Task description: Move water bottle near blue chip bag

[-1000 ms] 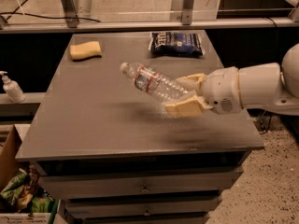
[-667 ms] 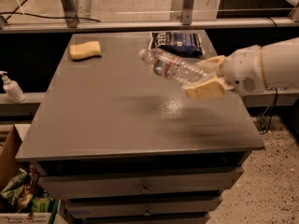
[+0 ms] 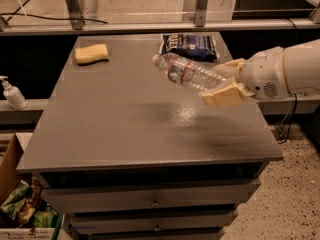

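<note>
Claw (image 3: 224, 81) at right, clamped on water bottle (image 3: 187, 73), tilted above surface (image 3: 125, 124). Bottle now carried farther, near blue chip bag (image 3: 189, 46); set-down likely remains.

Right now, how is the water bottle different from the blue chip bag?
The water bottle is clear and long; the blue chip bag is dark blue and flat. The water bottle hangs tilted above the table, held in the gripper over its right side; the blue chip bag lies on the table near its far edge. Both are toward the table's far right.
</note>
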{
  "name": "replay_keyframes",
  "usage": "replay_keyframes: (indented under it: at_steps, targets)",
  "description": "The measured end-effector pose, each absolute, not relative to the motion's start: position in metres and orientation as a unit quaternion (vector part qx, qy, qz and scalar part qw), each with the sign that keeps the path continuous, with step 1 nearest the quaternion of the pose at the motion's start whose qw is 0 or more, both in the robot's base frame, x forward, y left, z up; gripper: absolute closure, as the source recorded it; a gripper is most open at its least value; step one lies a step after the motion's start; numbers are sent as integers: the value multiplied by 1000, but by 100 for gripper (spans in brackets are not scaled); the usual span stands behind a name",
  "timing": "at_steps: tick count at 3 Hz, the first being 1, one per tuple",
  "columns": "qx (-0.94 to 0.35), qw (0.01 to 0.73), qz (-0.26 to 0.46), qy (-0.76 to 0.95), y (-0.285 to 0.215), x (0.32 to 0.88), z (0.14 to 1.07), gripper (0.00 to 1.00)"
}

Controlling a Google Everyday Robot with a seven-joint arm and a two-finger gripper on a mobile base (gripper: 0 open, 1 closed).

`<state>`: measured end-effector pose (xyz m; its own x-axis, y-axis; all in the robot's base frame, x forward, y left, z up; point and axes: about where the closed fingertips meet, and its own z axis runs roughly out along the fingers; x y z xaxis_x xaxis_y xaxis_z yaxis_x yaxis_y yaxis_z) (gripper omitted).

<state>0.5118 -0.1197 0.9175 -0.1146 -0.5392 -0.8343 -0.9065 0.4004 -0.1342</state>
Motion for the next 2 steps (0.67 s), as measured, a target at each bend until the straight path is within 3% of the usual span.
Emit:
replay_keyframes:
  at_steps: [2]
  targets:
    - [-515, 420, 97, 740, -176, 575, 901, 100]
